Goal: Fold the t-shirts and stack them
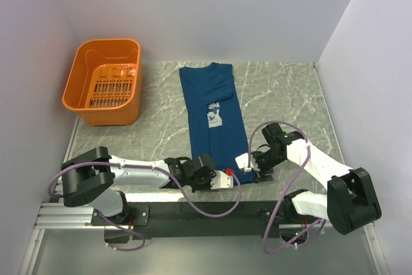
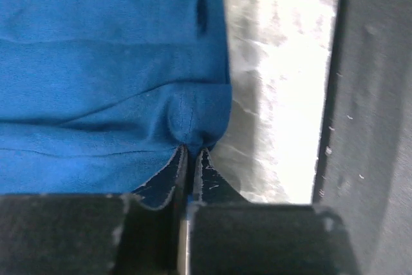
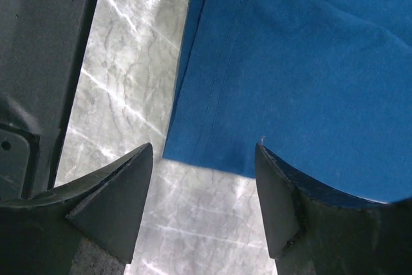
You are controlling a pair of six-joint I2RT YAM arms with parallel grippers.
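One dark blue t-shirt (image 1: 214,111) lies on the marble table, folded lengthwise into a long strip, with its small white print showing near the middle. My left gripper (image 1: 225,176) is at the near hem. In the left wrist view the left gripper (image 2: 192,151) is shut on a bunched corner of the t-shirt (image 2: 109,75). My right gripper (image 1: 251,167) sits at the near right corner of the strip. In the right wrist view the right gripper (image 3: 203,150) stands open, its fingers straddling the hem corner of the t-shirt (image 3: 290,75) without gripping it.
An orange plastic basket (image 1: 108,113) stands at the back left of the table. White walls close in the left, back and right sides. The black rail (image 1: 193,210) carrying the arm bases runs along the near edge, just on the near side of both grippers.
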